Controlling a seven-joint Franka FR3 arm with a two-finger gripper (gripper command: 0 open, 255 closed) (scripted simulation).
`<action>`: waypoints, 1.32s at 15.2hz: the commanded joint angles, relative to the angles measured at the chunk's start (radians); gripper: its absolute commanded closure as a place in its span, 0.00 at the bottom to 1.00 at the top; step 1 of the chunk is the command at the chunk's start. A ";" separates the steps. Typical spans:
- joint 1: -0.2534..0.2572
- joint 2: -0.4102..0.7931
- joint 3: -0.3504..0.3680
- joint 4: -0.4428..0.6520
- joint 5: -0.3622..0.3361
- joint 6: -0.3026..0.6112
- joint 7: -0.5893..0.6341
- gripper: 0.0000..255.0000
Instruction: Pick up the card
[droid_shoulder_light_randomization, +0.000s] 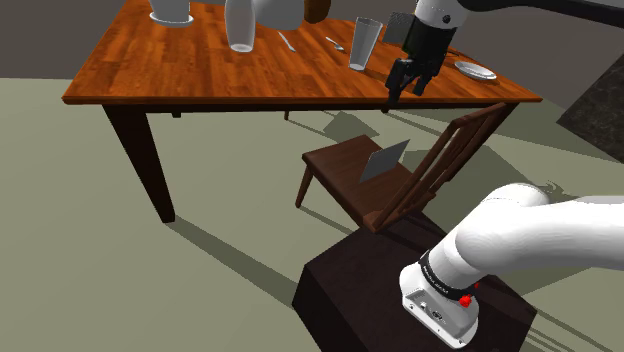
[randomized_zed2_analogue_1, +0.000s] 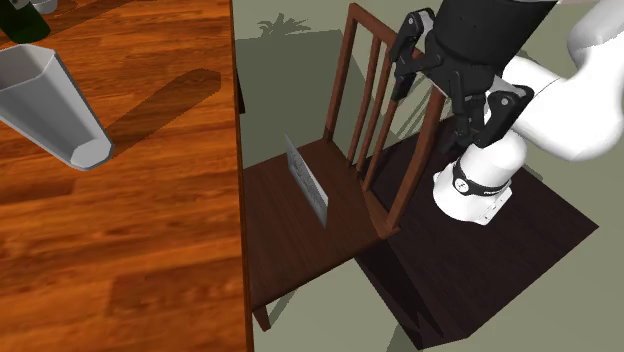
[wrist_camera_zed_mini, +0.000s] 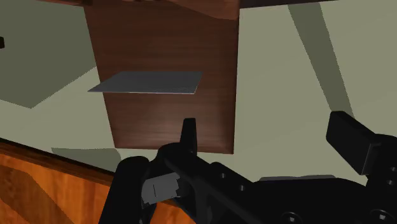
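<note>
Card (droid_shoulder_light_randomization: 385, 160): grey, thin, flat. It stands on one edge on the seat of a wooden chair (droid_shoulder_light_randomization: 340, 172), tilted, toward the side nearer the chair's slatted back. Nothing grips it. In the second exterior view the card (randomized_zed2_analogue_1: 307, 180) sits on the seat between the table edge and the back slats. In the wrist view the card (wrist_camera_zed_mini: 147, 83) shows edge-low against the brown seat, out beyond the fingertips.

Claw (droid_shoulder_light_randomization: 407, 88): black, released, nothing between the fingers. In the wrist view the claw (wrist_camera_zed_mini: 266, 127) has its two fingers well apart. It hangs well above the card, level with the table's near edge in the shoulder view.

Chair is drawn up partly under the table (droid_shoulder_light_randomization: 200, 70), which is reddish-brown wood with dark legs. On the tabletop are a clear glass (droid_shoulder_light_randomization: 364, 43), a small plate (droid_shoulder_light_randomization: 475, 70) near the claw, and a white bowl (droid_shoulder_light_randomization: 170, 12) at the far end.

The dark box stand (droid_shoulder_light_randomization: 360, 290) sits just behind the chair, on a pale grey-green floor (droid_shoulder_light_randomization: 80, 250).
</note>
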 joint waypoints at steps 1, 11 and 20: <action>0.000 0.000 0.000 0.000 0.000 0.000 0.000 0.00; -0.187 0.165 -0.036 -0.099 -0.053 0.326 0.305 0.00; -0.354 0.335 -0.083 -0.141 -0.111 0.590 0.584 0.00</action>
